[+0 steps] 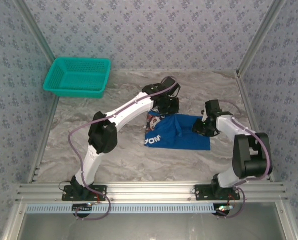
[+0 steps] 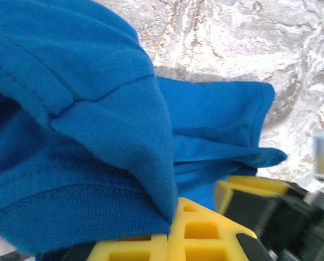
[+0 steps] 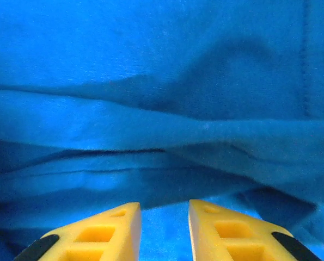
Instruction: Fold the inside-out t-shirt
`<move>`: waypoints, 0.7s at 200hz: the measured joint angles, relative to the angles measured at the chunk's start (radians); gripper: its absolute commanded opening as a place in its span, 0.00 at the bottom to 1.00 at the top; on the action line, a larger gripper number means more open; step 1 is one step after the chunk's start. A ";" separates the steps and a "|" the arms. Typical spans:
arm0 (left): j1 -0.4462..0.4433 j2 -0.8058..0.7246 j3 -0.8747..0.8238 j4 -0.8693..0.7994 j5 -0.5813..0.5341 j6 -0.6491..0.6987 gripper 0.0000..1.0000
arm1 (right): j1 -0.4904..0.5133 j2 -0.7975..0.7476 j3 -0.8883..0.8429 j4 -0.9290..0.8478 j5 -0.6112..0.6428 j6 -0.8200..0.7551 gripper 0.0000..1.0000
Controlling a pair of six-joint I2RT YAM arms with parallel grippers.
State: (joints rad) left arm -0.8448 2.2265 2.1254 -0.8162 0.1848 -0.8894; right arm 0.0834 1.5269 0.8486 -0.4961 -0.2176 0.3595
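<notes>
The left arm [image 1: 121, 112] reaches far forward and to the right across the counter [image 1: 113, 155], with its elbow bent, and its wrist stands over the far left corner of the inside-out t-shirt [image 1: 184, 135]. The left jaws are closed, and in the left wrist view the blue cloth is gathered at the yellow fingers [image 2: 194, 228] and hangs over them, so they have hold of the shirt there. The right arm [image 1: 239, 135] rises from its base, bends at the elbow and comes back to the left, so that its wrist is low at the right edge of the shirt. The right jaws are a little open: in the right wrist view the two yellow fingers [image 3: 104, 234] stand apart with a narrow gap, and blue cloth shows in the gap, but I cannot tell if they hold it. The shirt lies in the middle of the counter between the two wrists, roughly in a flat rectangle. It is royal blue, with soft folds and a seam line, and it has a pale print [image 1: 154, 139] near its left side. A teal basket [image 1: 77, 76] stands well apart at the far left corner.
</notes>
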 measured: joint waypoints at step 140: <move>-0.022 -0.017 0.103 0.003 0.082 -0.014 0.00 | 0.000 0.067 0.016 0.037 -0.014 0.010 0.27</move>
State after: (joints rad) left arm -0.8665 2.2093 2.2288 -0.8135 0.2672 -0.9031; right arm 0.0830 1.5940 0.8650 -0.4587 -0.2321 0.3698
